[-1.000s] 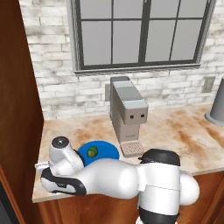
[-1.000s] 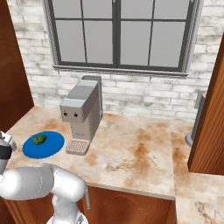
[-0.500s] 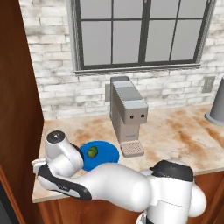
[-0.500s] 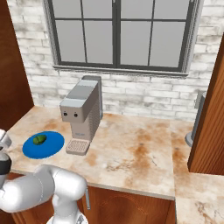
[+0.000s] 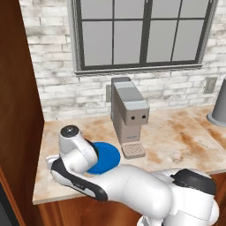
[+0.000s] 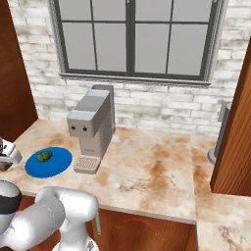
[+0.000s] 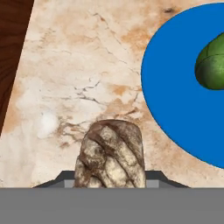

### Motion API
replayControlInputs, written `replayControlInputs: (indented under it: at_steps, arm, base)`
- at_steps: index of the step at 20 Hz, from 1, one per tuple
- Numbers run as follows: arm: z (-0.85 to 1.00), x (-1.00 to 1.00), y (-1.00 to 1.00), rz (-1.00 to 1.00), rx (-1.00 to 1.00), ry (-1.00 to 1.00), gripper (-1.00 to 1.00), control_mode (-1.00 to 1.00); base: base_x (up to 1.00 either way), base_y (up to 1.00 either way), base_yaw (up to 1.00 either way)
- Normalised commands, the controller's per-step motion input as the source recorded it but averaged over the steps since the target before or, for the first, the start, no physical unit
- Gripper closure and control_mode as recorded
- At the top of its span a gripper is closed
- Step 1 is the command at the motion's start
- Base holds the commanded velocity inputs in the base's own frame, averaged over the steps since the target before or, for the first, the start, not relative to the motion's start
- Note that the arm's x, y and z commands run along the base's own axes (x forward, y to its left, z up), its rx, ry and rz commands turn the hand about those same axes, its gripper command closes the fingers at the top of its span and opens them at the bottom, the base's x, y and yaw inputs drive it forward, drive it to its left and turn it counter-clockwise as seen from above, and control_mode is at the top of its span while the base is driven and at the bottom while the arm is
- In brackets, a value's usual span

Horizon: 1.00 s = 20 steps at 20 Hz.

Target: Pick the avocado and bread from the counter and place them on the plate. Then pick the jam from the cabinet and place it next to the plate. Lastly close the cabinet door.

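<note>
- The hand (image 7: 109, 186) is closed around the bread (image 7: 110, 155), a brown speckled loaf standing between its fingertips in the hand view.
- The table (image 7: 83, 74), beige with rust veins, lies under the bread; whether the loaf touches it I cannot tell.
- The plate (image 7: 175, 87) is just right of the bread, apart from it.
- The avocado (image 7: 212, 63) rests on the plate.
- In the right base view the plate (image 6: 56, 164) sits left of the grey coffee machine (image 6: 93, 127), avocado (image 6: 44, 156) on it.
</note>
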Motion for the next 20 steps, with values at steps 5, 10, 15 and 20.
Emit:
replayControlInputs:
  at_steps: [5,10,15,20]
  arm:
    - [0.0,-0.06,-0.64,0.0,0.0,0.0,1.0,-1.0]
    - [0.0,0.01,-0.62,0.0,0.0,0.0,1.0,-1.0]
    - [0.0,0.28,-0.48,0.0,0.0,0.0,1.0,-1.0]
    - [-0.13,0.61,-0.15,0.0,0.0,0.01,1.0,-1.0]
  base:
    - [0.0,0.0,0.0]
    - [0.0,0.0,0.0]
    - [0.0,0.0,0.0]
    - [0.0,0.0,0.0]
